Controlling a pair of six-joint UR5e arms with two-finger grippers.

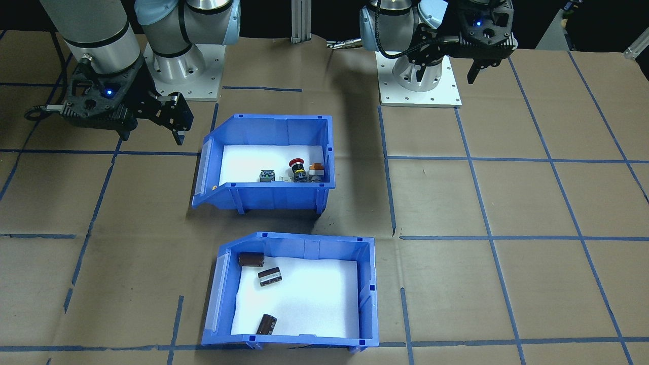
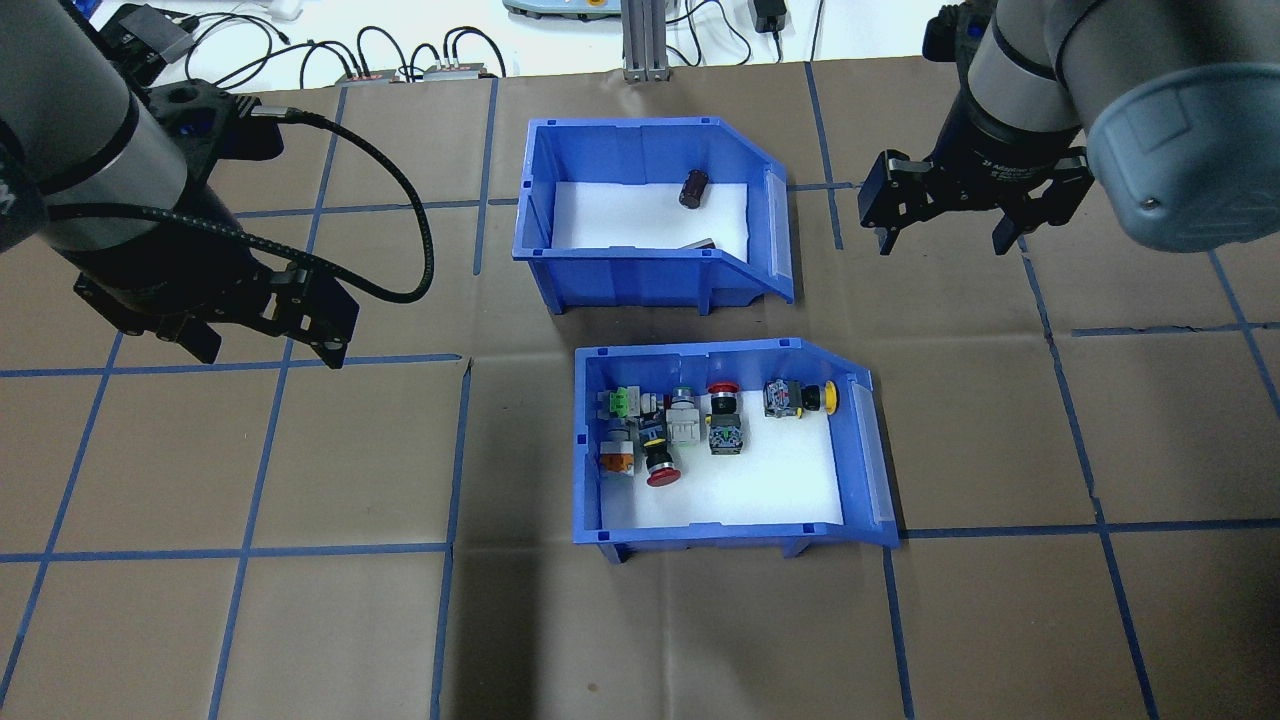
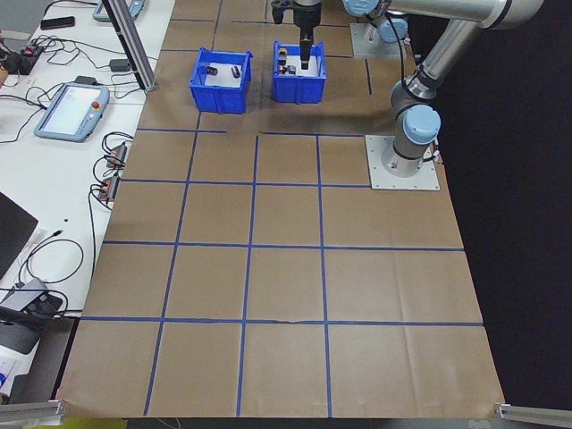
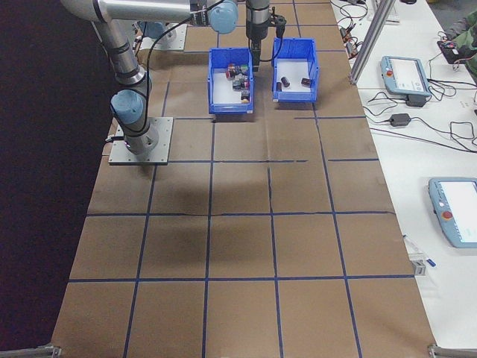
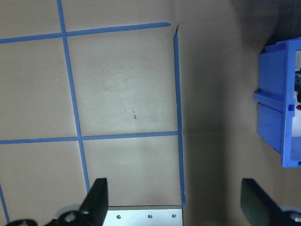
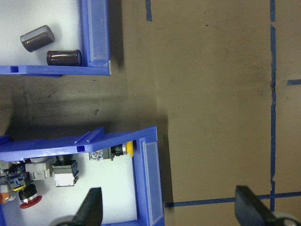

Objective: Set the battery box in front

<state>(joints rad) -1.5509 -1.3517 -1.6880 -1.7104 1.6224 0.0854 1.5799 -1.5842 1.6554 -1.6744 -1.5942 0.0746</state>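
The battery box (image 1: 296, 242) is a blue bin with a white floor and three dark brown cylinders (image 1: 269, 276). It stands on the far side of the table from the robot, behind the switch bin; it also shows in the overhead view (image 2: 640, 272) and the right wrist view (image 6: 96, 28). My left gripper (image 2: 268, 350) hangs open and empty above the table, well to the left of both bins. My right gripper (image 2: 945, 240) is open and empty too, just right of the battery box's sloped end. Its fingertips (image 6: 94, 207) frame only the switch bin's sloped end.
A matching blue bin (image 2: 700, 532) with colourful push-button switches (image 2: 660, 462) sits on the robot's side of the battery box, a narrow gap between them. Its wall (image 5: 275, 103) shows at the left wrist view's right edge. Blue tape lines grid the brown table (image 1: 532, 203).
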